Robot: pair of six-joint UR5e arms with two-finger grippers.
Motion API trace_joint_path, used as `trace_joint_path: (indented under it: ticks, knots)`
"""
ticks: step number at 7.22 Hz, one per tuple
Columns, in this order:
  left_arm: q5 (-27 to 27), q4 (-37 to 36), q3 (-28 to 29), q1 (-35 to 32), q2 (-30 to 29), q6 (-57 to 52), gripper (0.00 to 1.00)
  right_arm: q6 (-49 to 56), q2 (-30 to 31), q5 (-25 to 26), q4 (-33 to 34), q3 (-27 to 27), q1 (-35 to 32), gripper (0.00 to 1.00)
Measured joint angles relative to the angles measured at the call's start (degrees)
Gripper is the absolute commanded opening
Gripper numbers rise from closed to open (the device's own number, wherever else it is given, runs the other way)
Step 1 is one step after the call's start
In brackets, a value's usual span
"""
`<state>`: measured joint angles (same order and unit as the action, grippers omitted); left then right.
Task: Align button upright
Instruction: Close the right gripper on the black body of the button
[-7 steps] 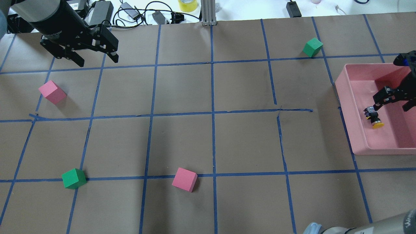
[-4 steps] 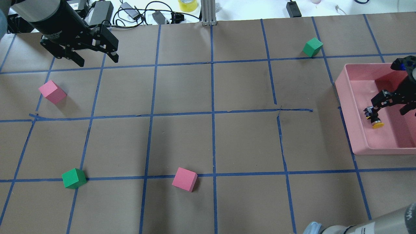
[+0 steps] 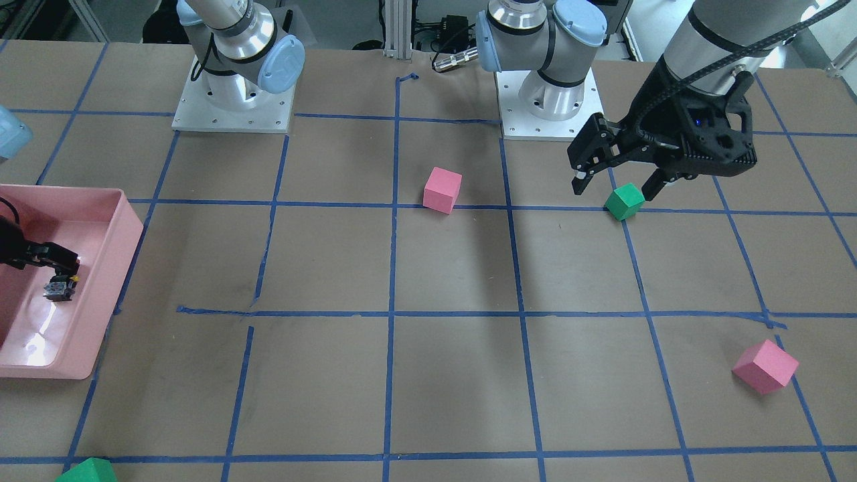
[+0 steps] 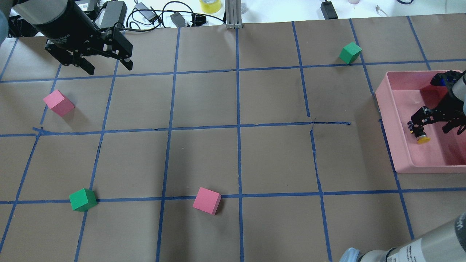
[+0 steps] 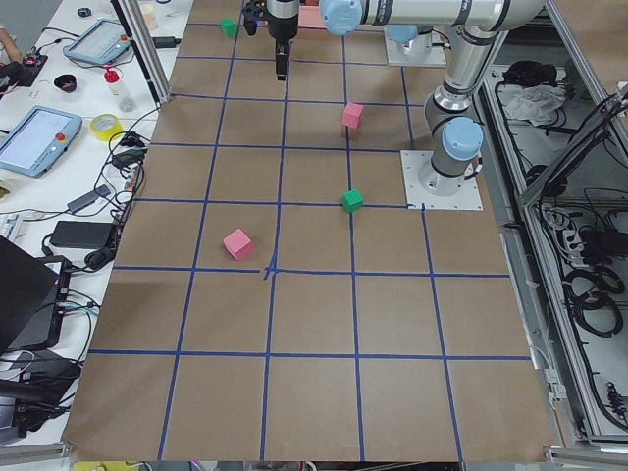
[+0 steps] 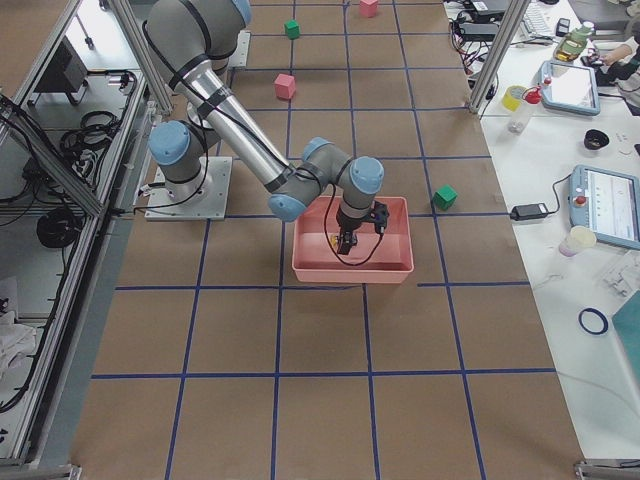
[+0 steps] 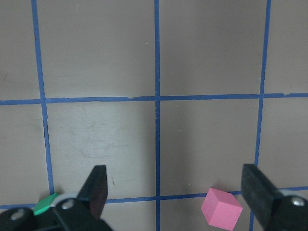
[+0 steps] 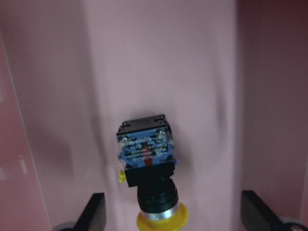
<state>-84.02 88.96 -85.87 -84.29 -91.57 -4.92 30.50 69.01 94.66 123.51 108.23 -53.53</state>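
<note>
My right gripper (image 4: 430,126) hangs low inside the shallow pink plastic tray (image 4: 400,160), fingers spread wide and holding nothing. The small push-button with a round yellow cap and black-grey blocky base (image 8: 147,163) lies on its side on the tray floor. In my wrist view it sits between my two fingers, touching neither, cap toward my palm and base away. My left gripper (image 4: 109,69) hovers well apart over the brown paper-covered table (image 4: 233,153), also wide open.
</note>
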Motion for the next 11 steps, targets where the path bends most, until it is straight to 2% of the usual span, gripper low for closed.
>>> trace_joint_path:
  ticks: [1, 2, 3, 4, 5, 9, 11]
  knots:
    - [0.0, -0.01, 0.0, 0.0, -0.01, 0.0, 1.0, 0.0, -0.64, -0.01, 0.76, 0.35, 0.0, 1.0]
    - [0.0, -0.01, 0.0, 0.0, -0.01, 0.0, 1.0, -0.01, -1.45, -0.03, 1.39, 0.5, 0.08, 0.88]
    - [0.01, 0.01, 0.0, 0.0, -0.01, 0.0, 1.0, 0.01, -2.04, -0.04, 2.09, 0.54, 0.18, 0.64]
    - [0.05, 0.03, 0.0, 0.0, -0.01, 0.0, 1.0, 0.05, -2.58, -0.04, 2.64, 0.54, 0.23, 0.18]
    - [0.07, 0.01, 0.0, 0.0, -0.01, 0.0, 1.0, 0.07, -3.13, -0.05, 2.88, 0.48, 0.25, 0.0]
    - [0.08, 0.02, 0.0, 0.0, -0.01, 0.0, 1.0, -0.62, -2.52, 0.27, 1.8, -1.27, 0.27, 0.0]
    - [0.09, 0.03, 0.0, 0.0, 0.01, 0.0, 1.0, -0.9, 0.67, 0.16, -3.21, -3.71, 0.27, 0.0]
